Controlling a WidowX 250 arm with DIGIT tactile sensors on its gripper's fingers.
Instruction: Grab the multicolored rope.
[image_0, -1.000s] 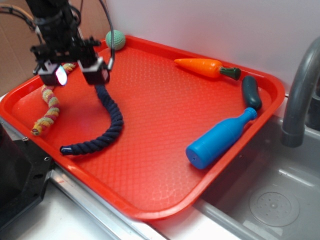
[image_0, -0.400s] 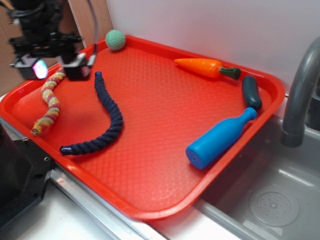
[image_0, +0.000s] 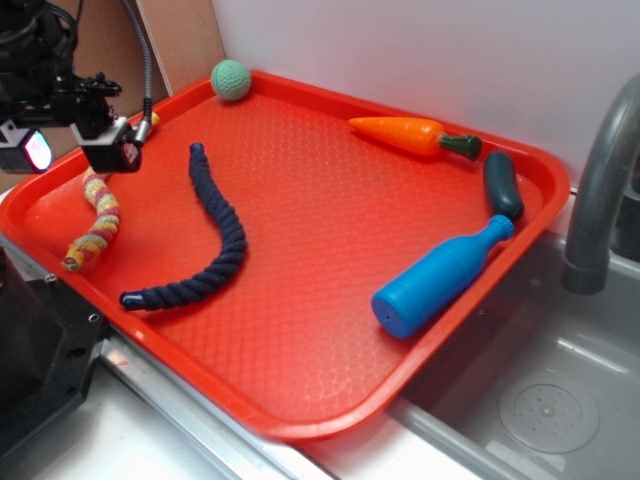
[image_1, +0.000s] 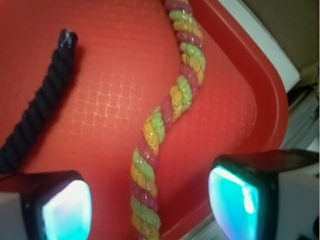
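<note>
Red tray (image_0: 330, 290) beside a metal sink (image_0: 530, 400), grey faucet (image_0: 600, 190) at right edge. On the tray: multicolored rope (image_0: 98, 215) along the left rim, wavy, yellow/pink/green bands; its upper-middle part hidden behind the pincer in the exterior view. Navy rope (image_0: 215, 235) lies just right of it, curved, apart from it, not touching. Green knitted ball (image_0: 231, 79) in the far corner. Orange carrot (image_0: 410, 134) near the back rim, dark green cucumber-like toy (image_0: 502, 184) by the right rim, blue bottle (image_0: 442, 276) lying on its side just below it. These three are well apart from the ropes.

Pincer (image_0: 68, 150) hangs above the left tray rim, over the upper part of the multicolored rope, fingers spread, nothing between the pads. Nothing stands between pincer and rope; navy rope is the nearest neighbour.

Wrist view: multicolored rope (image_1: 165, 115) runs up between the two fingertips (image_1: 65, 207), which sit wide on either side, both clear of it. Navy rope (image_1: 42, 102) end at left, tray (image_1: 260, 100) rim at right. Wrist view shows the full rope twist and the gap on each side; exterior view shows pincer height and the rest of the tray contents, which wrist view misses.

No readable writing or labels on anything.
</note>
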